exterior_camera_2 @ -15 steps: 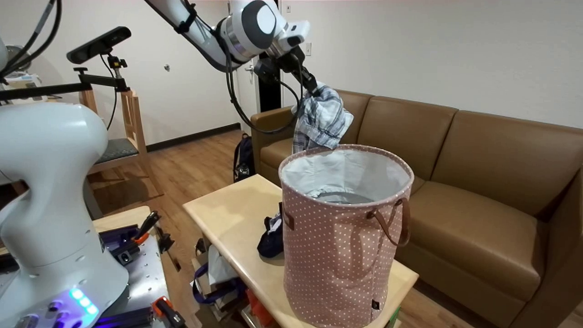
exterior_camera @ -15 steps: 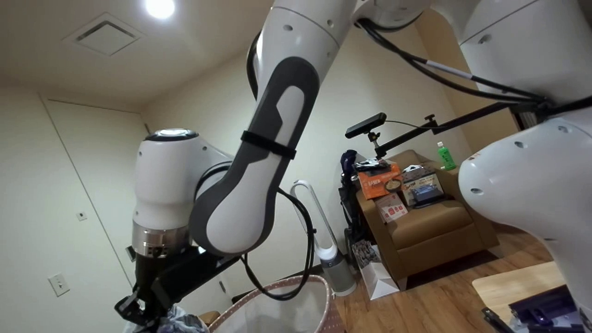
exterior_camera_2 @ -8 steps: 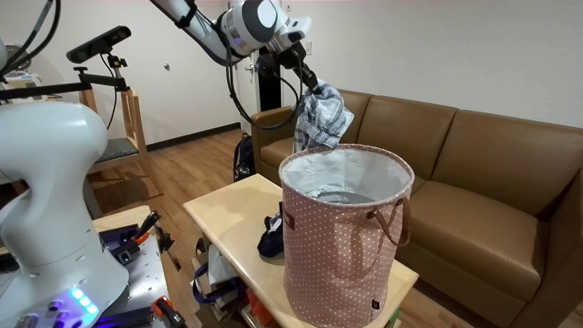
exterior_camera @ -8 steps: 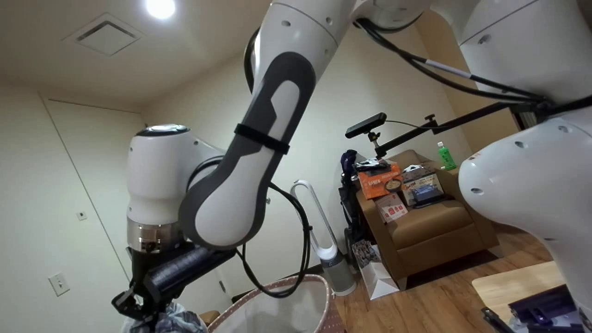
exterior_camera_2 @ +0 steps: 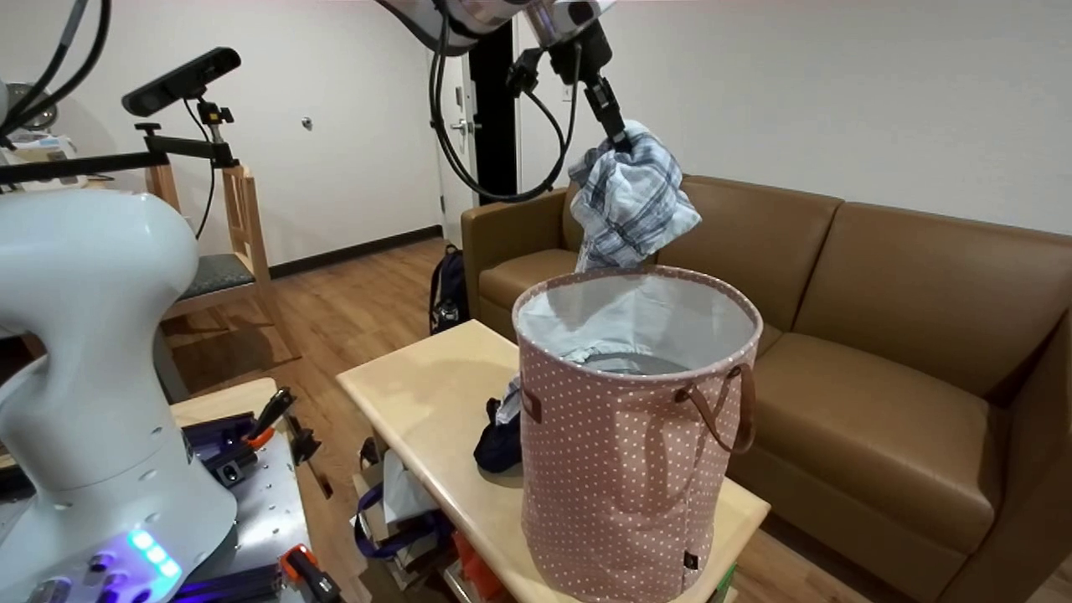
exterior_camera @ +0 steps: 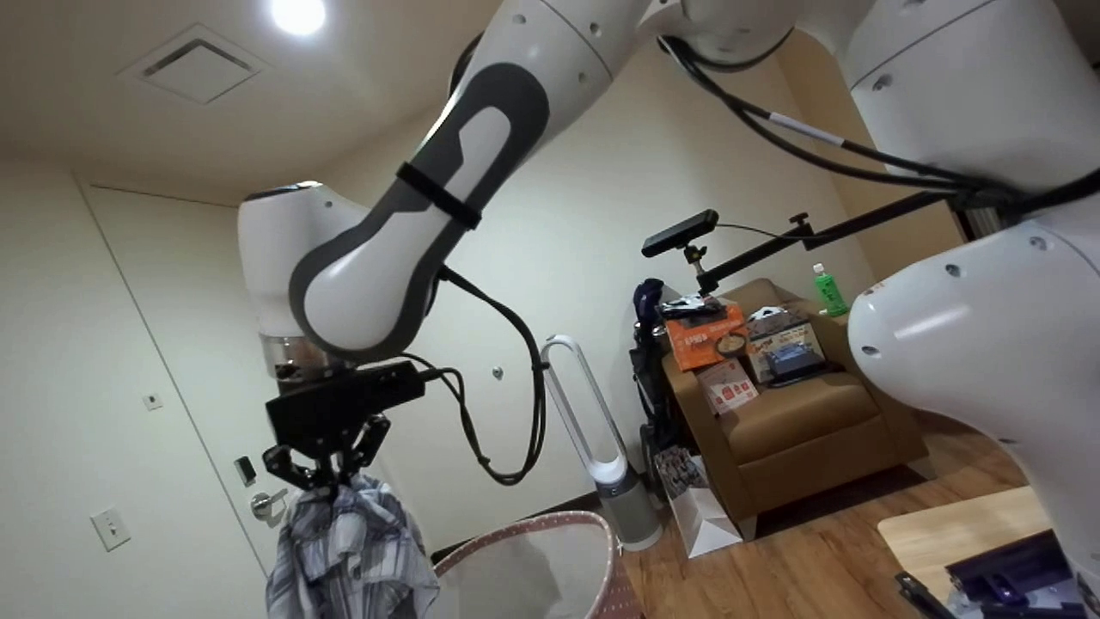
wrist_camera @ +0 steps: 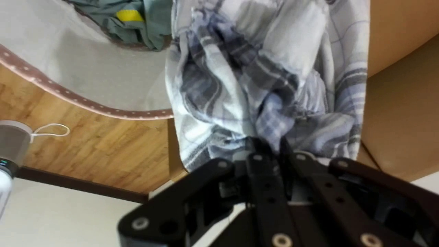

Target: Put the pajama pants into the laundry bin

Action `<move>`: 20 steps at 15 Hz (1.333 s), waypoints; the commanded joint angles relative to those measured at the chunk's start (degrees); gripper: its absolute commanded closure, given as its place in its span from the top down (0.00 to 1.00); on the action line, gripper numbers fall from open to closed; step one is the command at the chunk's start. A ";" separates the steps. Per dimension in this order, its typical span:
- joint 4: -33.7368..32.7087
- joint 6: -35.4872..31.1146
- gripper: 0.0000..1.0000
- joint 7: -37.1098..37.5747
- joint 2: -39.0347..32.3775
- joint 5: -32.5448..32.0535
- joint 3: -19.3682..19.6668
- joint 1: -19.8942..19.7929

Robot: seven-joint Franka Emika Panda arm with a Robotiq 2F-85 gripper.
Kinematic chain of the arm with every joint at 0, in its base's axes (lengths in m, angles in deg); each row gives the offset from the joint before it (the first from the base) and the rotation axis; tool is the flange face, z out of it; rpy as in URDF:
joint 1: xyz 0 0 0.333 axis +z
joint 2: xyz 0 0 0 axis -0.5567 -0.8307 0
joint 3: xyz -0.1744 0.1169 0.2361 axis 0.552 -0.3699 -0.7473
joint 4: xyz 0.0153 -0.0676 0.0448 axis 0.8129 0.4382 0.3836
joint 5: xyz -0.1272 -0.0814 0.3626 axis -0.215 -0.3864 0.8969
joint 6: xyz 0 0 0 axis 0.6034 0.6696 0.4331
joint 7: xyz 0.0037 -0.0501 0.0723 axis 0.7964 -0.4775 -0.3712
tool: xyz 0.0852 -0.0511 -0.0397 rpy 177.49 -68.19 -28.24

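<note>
Pajama pants (exterior_camera_2: 634, 197) upper middle, a touch right of centre in an exterior view, dangling downward, long axis near vertical, lower end lined up with the far rim of the laundry bin (exterior_camera_2: 620, 477), touching or not I can't tell! The gripper (exterior_camera: 335, 480) pinches their bunched upper end, fingers nearly together.

Creased cloth pajama pants (exterior_camera_2: 634, 201), matt fabric laundry bin (exterior_camera_2: 615, 477) — smooth wooden table (exterior_camera_2: 427, 394), leather-look sofa (exterior_camera_2: 879, 410)
</note>
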 commanded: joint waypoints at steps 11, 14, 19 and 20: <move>12.88 3.39 0.06 36.87 25.97 -19.90 -37.68 -46.80; 21.17 3.65 0.06 35.32 26.57 -16.49 -50.08 -60.45; 28.85 -5.58 0.10 21.30 20.76 1.46 -66.23 -77.32; 29.97 -7.20 0.10 21.15 19.30 1.94 -67.24 -77.89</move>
